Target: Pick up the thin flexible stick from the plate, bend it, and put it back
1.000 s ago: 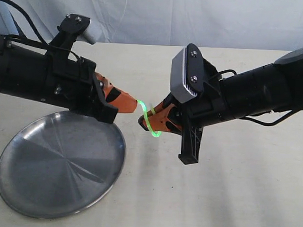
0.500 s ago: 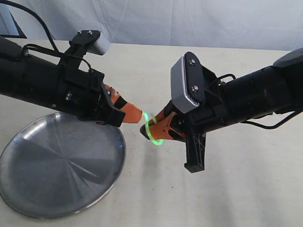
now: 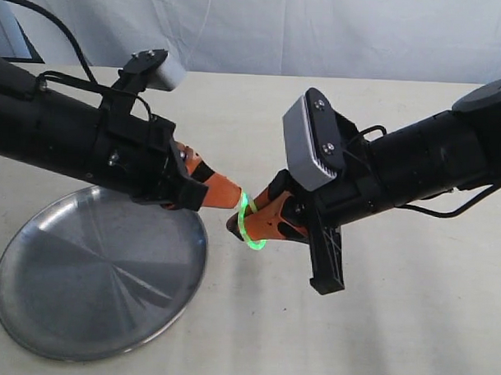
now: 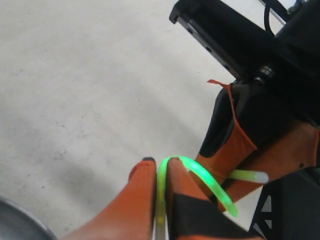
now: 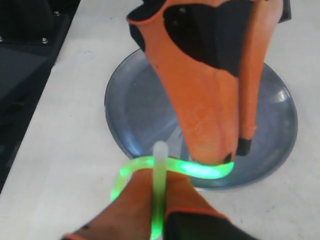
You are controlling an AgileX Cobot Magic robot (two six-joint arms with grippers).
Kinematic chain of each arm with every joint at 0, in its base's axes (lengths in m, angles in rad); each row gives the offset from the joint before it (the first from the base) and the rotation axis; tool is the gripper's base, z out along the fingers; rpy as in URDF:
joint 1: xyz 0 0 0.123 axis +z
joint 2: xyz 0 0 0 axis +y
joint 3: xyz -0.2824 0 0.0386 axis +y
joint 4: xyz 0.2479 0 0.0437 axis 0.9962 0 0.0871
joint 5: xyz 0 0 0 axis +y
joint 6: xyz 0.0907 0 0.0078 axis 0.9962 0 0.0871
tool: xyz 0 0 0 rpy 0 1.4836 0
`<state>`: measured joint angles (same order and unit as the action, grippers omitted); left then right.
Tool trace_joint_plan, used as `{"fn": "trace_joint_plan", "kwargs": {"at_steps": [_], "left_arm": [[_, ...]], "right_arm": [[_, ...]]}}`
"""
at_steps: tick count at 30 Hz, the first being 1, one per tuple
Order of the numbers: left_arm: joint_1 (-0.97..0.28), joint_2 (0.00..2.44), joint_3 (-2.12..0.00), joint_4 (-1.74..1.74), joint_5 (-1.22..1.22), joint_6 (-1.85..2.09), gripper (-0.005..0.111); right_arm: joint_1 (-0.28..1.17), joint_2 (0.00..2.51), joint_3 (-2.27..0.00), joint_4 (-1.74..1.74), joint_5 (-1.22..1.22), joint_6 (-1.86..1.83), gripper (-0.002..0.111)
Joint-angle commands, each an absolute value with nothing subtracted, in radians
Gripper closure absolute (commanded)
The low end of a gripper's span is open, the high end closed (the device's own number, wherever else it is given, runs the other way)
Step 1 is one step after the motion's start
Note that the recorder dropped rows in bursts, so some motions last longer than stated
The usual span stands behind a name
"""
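The thin flexible stick (image 3: 246,224) glows bright green and is bent into a tight loop in the air just right of the plate (image 3: 74,288). My left gripper (image 3: 240,197) is shut on one end of the stick (image 4: 161,190). My right gripper (image 3: 237,224) is shut on the other end, whose pale tip (image 5: 159,165) pokes out past the fingers. The two sets of orange fingertips nearly touch. In the right wrist view the stick curves across in front of the left gripper's fingers (image 5: 200,115), with the plate (image 5: 125,115) behind them. The plate holds nothing.
Both black arms stretch in from the left (image 3: 55,139) and the right (image 3: 432,165) above a beige tabletop (image 3: 410,325). A white cloth backdrop (image 3: 322,34) closes the far side. The right arm's black bracket (image 3: 326,256) hangs well above the table.
Both grippers have come closer together and dropped slightly, tightening the stick's glowing loop. The left arm advanced to the right over the plate's edge.
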<state>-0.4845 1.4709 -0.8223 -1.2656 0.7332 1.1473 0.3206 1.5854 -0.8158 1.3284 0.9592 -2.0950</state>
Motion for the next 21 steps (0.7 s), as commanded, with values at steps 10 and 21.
{"fn": "trace_joint_plan", "kwargs": {"at_steps": [10, 21], "left_arm": [[-0.481, 1.559, -0.84, -1.365, 0.69, 1.081, 0.107], [-0.481, 1.559, -0.84, -1.387, 0.722, 1.075, 0.107]], "right_arm": [[0.339, 1.575, -0.814, 1.334, 1.123, -2.117, 0.109], [0.339, 1.575, -0.814, 1.332, 1.119, -2.117, 0.109]]}}
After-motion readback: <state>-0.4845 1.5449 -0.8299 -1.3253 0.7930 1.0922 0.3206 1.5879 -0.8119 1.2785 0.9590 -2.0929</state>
